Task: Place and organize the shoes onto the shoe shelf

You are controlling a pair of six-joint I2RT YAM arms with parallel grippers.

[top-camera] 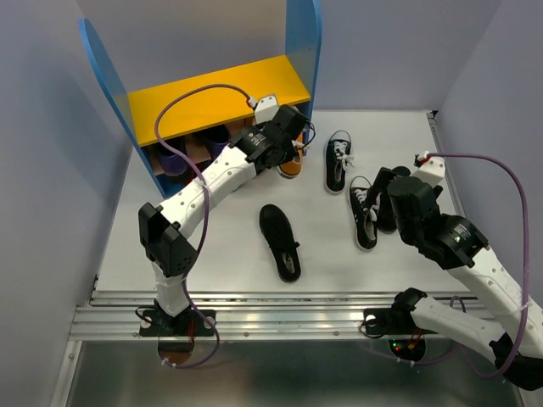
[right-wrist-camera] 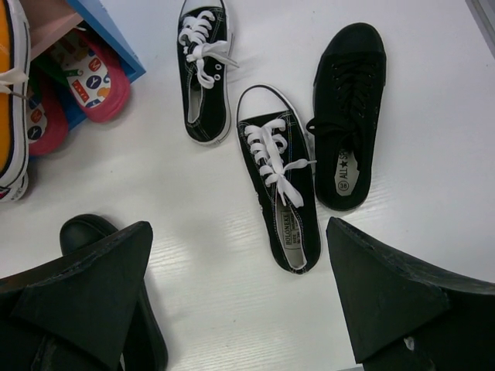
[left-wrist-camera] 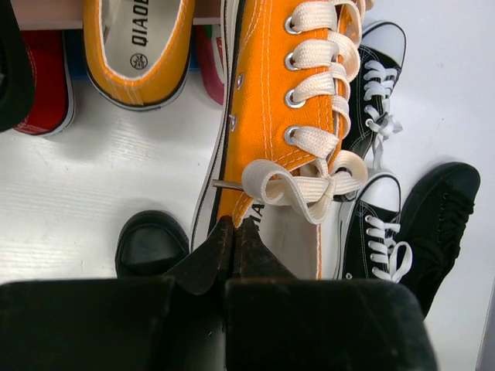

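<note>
Most of the shoe shelf [top-camera: 216, 97] lower tier is hidden under its yellow board, upper left of the top view. The wrist masks the left gripper [left-wrist-camera: 234, 232] there. Its own camera shows the fingers pinched tight on the side edge of the orange sneaker's opening, at the shelf front; cannot tell if lifted. Second orange sneaker [left-wrist-camera: 138, 58] is cut off at frame top. Right gripper [right-wrist-camera: 238, 228] is spread wide, nothing between.

Count:
- Orange: two.
- Black canvas: two, upper canvas sneaker [right-wrist-camera: 203, 73] and centre canvas sneaker [right-wrist-camera: 278, 182].
- All-black: two, all-black shoe [right-wrist-camera: 348, 116] upper right, black toe [right-wrist-camera: 85, 232] lower left, mostly behind a finger.
</note>
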